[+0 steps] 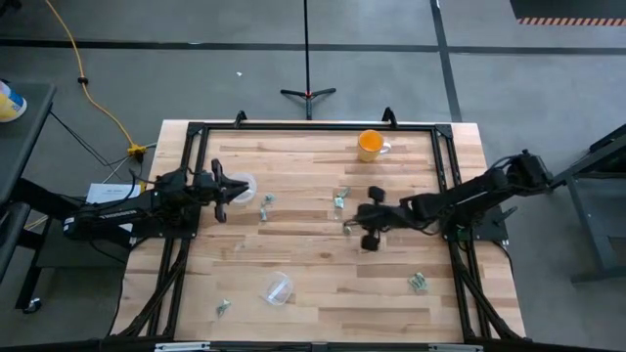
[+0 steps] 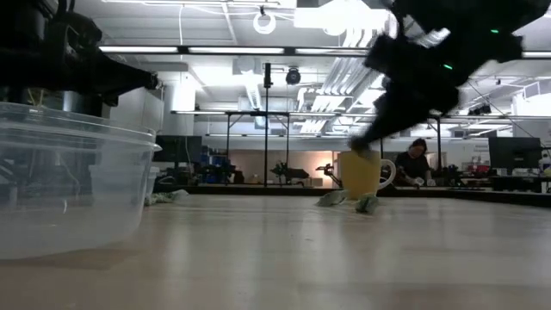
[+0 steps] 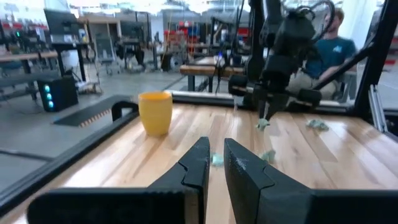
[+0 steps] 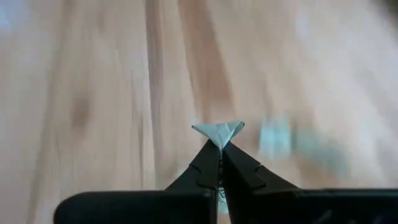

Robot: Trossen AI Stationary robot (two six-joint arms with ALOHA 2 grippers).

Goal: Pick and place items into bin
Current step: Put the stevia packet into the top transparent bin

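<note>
My right gripper (image 1: 349, 226) is mid-table, shut on one tiny silvery grey-green item (image 4: 217, 130). Other items lie flat on the wood: one (image 1: 266, 203) just ahead of my left gripper, one (image 1: 340, 198) near the right gripper, one (image 1: 419, 283) toward the near right, one (image 1: 224, 307) near the near-left corner. My left gripper (image 3: 214, 163), at the table's left, is open by a narrow gap and touches nothing. A clear round bin (image 1: 241, 188) stands beside it. A second clear bin (image 1: 277, 288) sits near the near edge. My right gripper pinches the silvery item (image 4: 219, 135) between its two fingertips, and the piece's crumpled end sticks out past them. The fingers slant down from the table's right side. The item (image 3: 262, 124) is lifted clear of the wood.
An orange mug (image 1: 370, 145) stands upright near the far edge. A black frame (image 1: 313, 127) runs around the table top. The clear bin (image 2: 69, 185) fills the low view's left. A person (image 2: 415, 162) sits in the room beyond the table.
</note>
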